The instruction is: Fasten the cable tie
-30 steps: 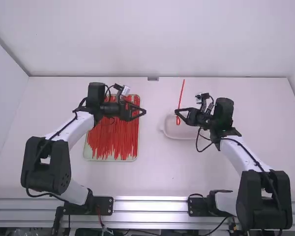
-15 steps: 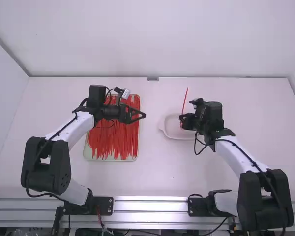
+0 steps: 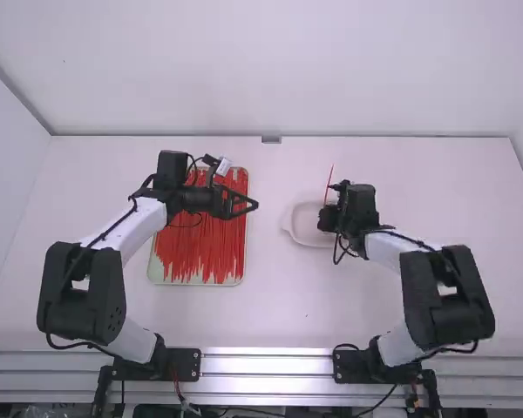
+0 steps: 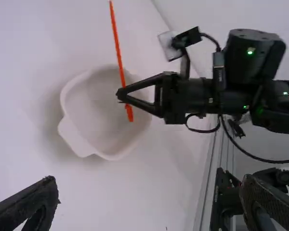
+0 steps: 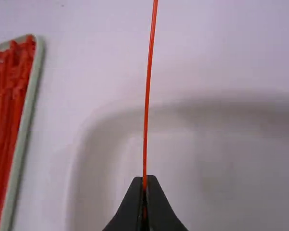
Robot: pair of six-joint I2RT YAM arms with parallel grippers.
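My right gripper (image 3: 325,217) hangs low over the white bowl (image 3: 298,228), shut on a single red cable tie (image 3: 330,180). The tie's long tail points up and away toward the back of the table. In the left wrist view the same gripper (image 4: 119,95) pinches the tie (image 4: 117,48) near one end, which dips into the bowl (image 4: 79,139). The right wrist view has the shut fingertips (image 5: 144,183) on the tie (image 5: 148,96). My left gripper (image 3: 248,202) is open and holds nothing, at the right edge of the tray (image 3: 196,277) of red ties.
The pale tray carries many red cable ties (image 3: 200,244) at centre left; its edge also appears in the right wrist view (image 5: 24,120). Bare white table lies between tray and bowl and along the front. A wall bounds the back.
My right gripper has come down and slightly toward the front with the tie, from above the bowl's right rim to low over it. The left gripper has stayed almost still.
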